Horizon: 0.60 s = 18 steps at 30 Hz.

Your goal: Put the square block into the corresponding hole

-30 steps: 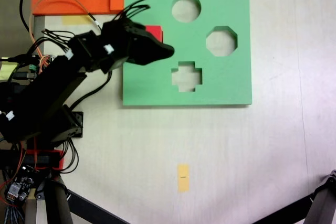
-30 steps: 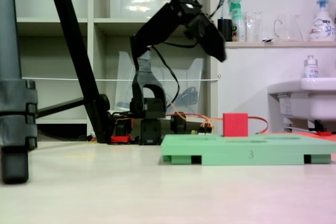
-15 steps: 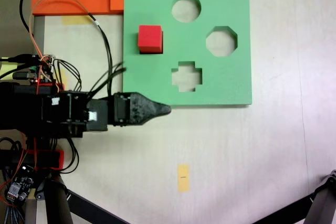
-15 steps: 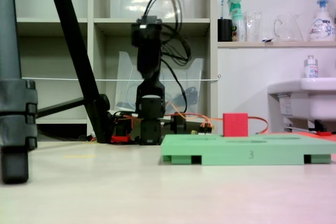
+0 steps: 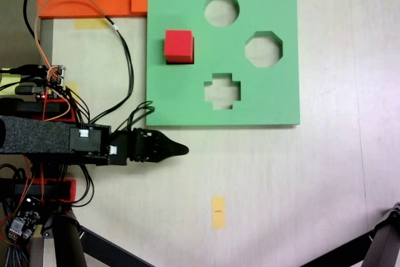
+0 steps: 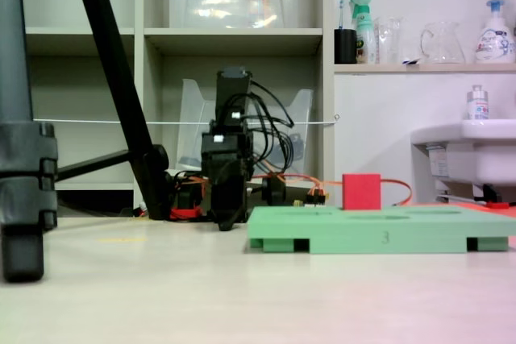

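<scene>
One square block sits on one green board with three open cutouts.

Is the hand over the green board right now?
No. In a fixed view the hand lies off the green board, just past its lower left corner.

Bright, even indoor light; soft shadows, slightly soft focus.
</scene>
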Each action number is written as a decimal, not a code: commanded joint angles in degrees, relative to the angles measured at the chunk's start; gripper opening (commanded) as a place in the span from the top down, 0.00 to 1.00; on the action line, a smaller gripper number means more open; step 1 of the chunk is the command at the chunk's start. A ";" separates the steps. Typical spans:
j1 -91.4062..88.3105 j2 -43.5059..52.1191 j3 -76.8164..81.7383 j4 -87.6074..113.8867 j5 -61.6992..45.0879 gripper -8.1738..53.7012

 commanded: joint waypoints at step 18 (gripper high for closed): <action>-3.34 4.13 12.48 -11.51 -0.88 0.33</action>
